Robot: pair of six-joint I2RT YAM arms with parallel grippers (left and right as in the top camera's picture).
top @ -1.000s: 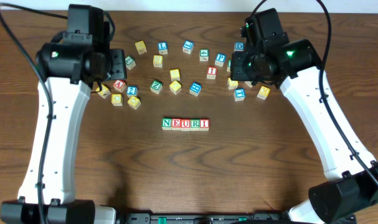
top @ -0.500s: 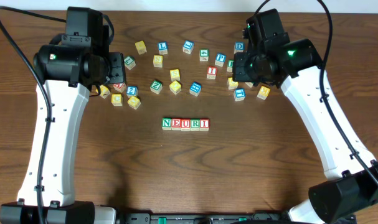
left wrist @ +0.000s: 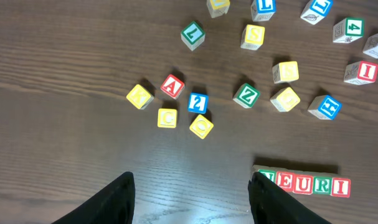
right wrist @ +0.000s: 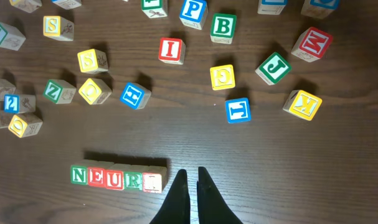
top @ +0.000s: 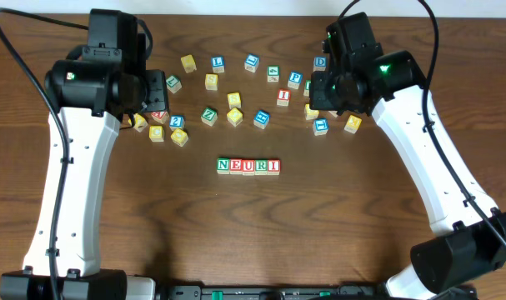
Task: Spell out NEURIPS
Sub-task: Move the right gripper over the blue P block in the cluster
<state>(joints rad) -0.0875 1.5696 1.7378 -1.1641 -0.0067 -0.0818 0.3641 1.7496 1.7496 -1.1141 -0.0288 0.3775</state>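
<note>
The row of small wooden letter blocks (top: 248, 167) reads NEURI and sits in the middle of the dark brown wooden counter (top: 253, 242). P and S are not in it yet. The blue-framed wooden P block (right wrist: 192, 9) lies far back in the loose pile, and the yellow wooden S block (left wrist: 253, 35) lies there too.

The right pincer (right wrist: 190, 196) is pressed together and holds nothing. It hangs over the right side of the loose pile, and a low sweep could knock the row crooked. It must spread before it can grab. The green-framed wooden B block (right wrist: 223, 26) sits just beside the P, so a wide grab could bump it or pick up both.

The left pincer (left wrist: 192, 199) is spread and holds nothing.

There is lots of bare counter right of the row and in front of it. The pile at the back is crowded and close to the far edge, so a push there could send a block off.
</note>
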